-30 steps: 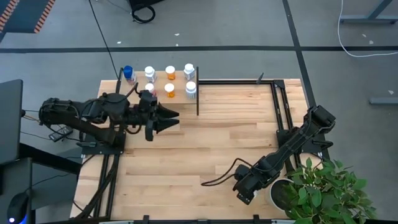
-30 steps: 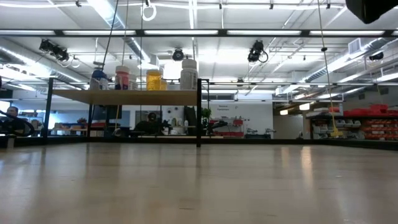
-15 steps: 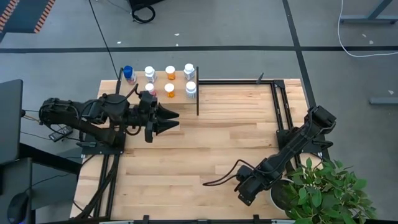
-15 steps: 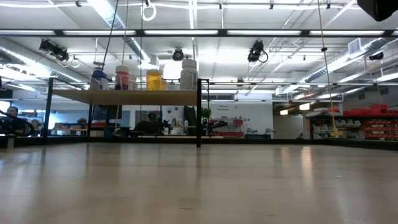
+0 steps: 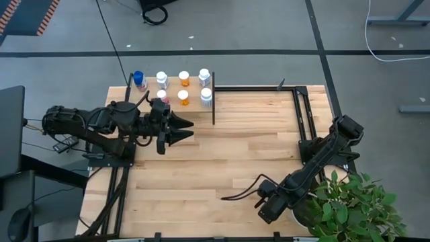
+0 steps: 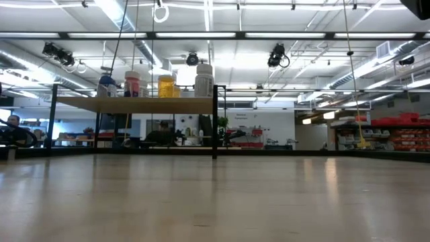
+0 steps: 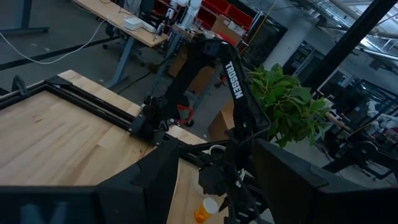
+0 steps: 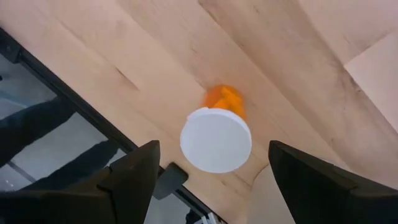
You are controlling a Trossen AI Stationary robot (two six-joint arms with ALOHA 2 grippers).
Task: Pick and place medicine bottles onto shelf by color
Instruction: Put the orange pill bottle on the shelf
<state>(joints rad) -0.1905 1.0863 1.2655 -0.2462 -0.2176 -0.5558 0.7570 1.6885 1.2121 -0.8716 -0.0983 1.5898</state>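
Right arm has drawn further back toward the near right corner of the table (image 5: 201,161) over the last second, its gripper (image 5: 266,210) now close to the near edge beside the potted plant (image 5: 353,202); left arm has not shifted. From the right wrist view, the right gripper's fingers (image 8: 134,171) stand wide apart over an upright orange bottle (image 8: 217,134) with a white cap, which stands between them but untouched, on the wood near the table's black edge rail. Nothing is gripped. That same bottle appears in the left wrist view as a small orange shape with a white cap, under the right arm. Left gripper (image 5: 187,129) hangs over the table just in front of the shelf (image 5: 171,102), pointing toward the right arm, fingers (image 7: 146,183) partly apart and holding nothing. Shelf sits at the far left corner of the table. Seven bottles stand on it in two rows: one blue-capped bottle (image 5: 138,78) at the left end, then pinkish, orange and white-bodied ones, all white-capped. Low view shows them upright on the board (image 6: 134,104).
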